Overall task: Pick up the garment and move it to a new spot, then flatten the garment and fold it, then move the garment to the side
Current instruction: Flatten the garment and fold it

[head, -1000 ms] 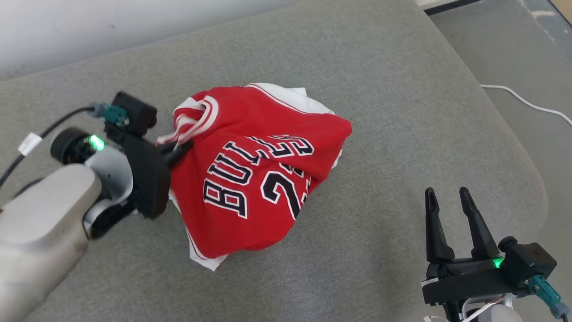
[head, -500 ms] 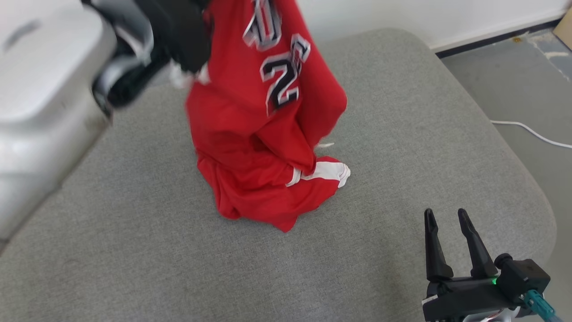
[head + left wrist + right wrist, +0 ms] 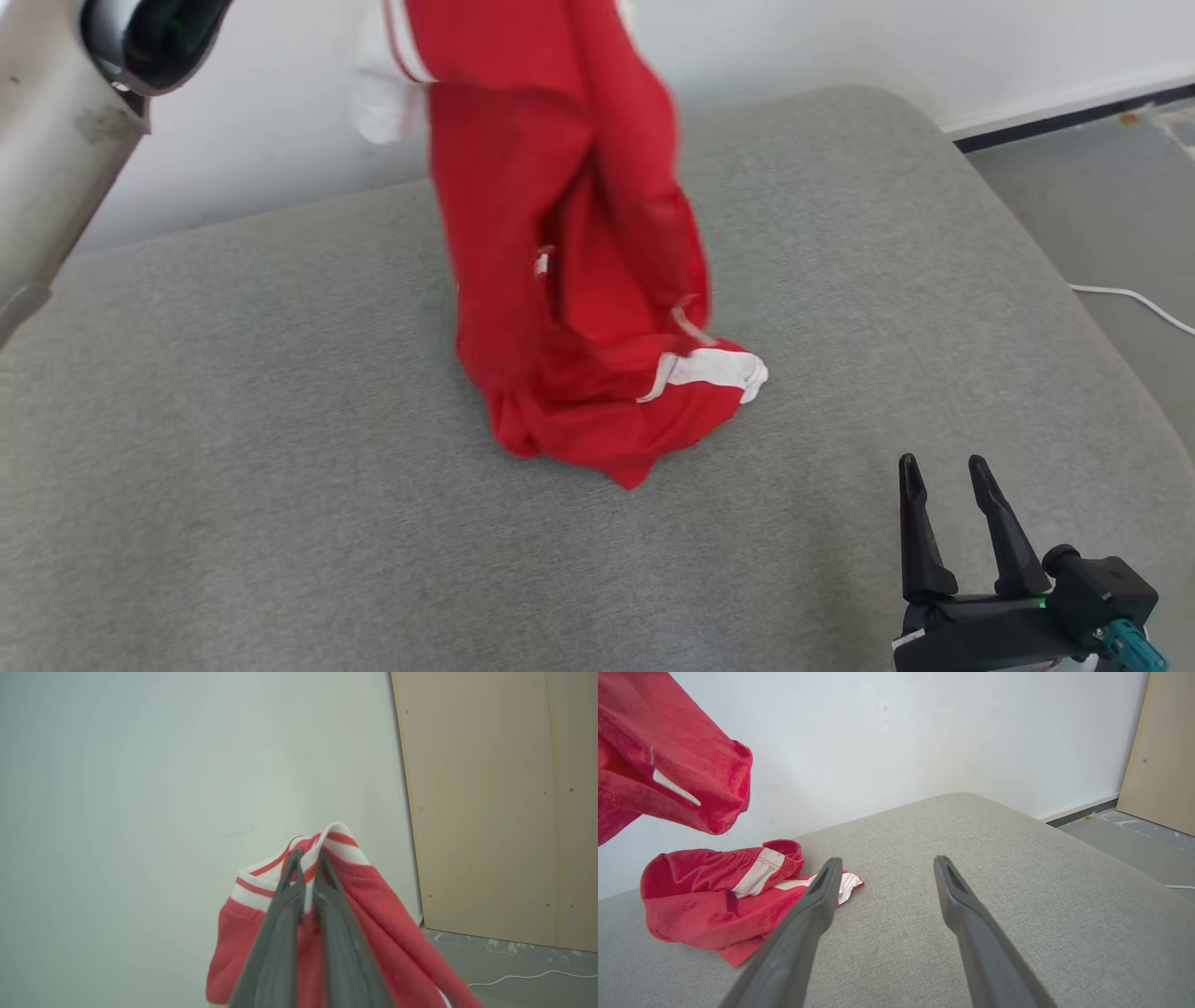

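Grey cushion (image 3: 280, 485) before a white wall (image 3: 840, 47). Left hand (image 3: 309, 855) pinched shut on white-and-red striped trim of red jersey (image 3: 560, 233), held high; cloth hanging down from it, lower end clear of another red garment heaped on cushion. Right hand (image 3: 941, 462) spread open, empty, low above cushion; that other garment's heap ahead and left of its fingers (image 3: 817, 905), apart from them.

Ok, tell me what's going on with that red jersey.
The robot's left gripper has its jaws shut on the striped white trim of the red jersey and holds it up high. The jersey hangs in a long column, its lower end clear of another red garment bunched on the grey cushion. The right gripper hovers apart at the near right, jaws open and empty. Flattening and folding are not yet done.
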Robot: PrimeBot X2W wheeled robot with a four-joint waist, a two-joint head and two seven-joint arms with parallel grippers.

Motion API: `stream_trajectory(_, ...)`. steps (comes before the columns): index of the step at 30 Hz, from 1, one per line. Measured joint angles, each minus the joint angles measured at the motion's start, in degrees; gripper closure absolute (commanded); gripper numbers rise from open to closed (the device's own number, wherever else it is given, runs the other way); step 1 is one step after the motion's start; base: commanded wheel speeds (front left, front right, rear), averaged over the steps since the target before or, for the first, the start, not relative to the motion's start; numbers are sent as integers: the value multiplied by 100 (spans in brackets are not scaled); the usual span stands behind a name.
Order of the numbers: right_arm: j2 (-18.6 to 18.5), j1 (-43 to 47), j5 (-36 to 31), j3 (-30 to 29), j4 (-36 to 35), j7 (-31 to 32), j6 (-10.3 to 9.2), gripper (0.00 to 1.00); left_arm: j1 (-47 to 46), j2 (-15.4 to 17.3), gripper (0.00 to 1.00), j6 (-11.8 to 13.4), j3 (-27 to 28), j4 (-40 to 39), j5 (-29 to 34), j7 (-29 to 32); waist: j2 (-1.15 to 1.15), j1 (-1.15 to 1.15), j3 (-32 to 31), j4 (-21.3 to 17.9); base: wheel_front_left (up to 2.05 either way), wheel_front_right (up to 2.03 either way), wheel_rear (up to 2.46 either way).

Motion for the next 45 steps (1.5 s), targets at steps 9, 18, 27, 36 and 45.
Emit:
stream_trajectory(9, 1, -1, -174, 19, -164, 1, 0, 0, 104, 355, 100, 0, -153, 122, 33, -134, 0, 1, 41, 593, 0, 0, 0)
stream_trajectory(18, -108, -157, -310, 104, -380, 0, 0, 0, 487, 720, 100, 23, -76, 339, 57, -277, 0, 1, 153, 1394, 0, 0, 0)
stream_trajectory(27, -304, -282, -421, 269, -625, 0, 0, 0, 924, 955, 100, 102, 226, 481, 59, -350, 0, 1, 331, 2430, 0, 0, 0)
stream_trajectory(36, -506, -388, -461, 446, -775, 0, 0, 0, 1256, 1330, 100, 254, 1027, 434, 207, -376, 0, 1, 536, 3436, 0, 0, 0)
stream_trajectory(45, -637, -409, -495, 541, -801, 0, 0, 0, 1708, 1359, 100, 294, 1617, 240, 626, -376, 0, 2, 868, 3846, 0, 0, 0)
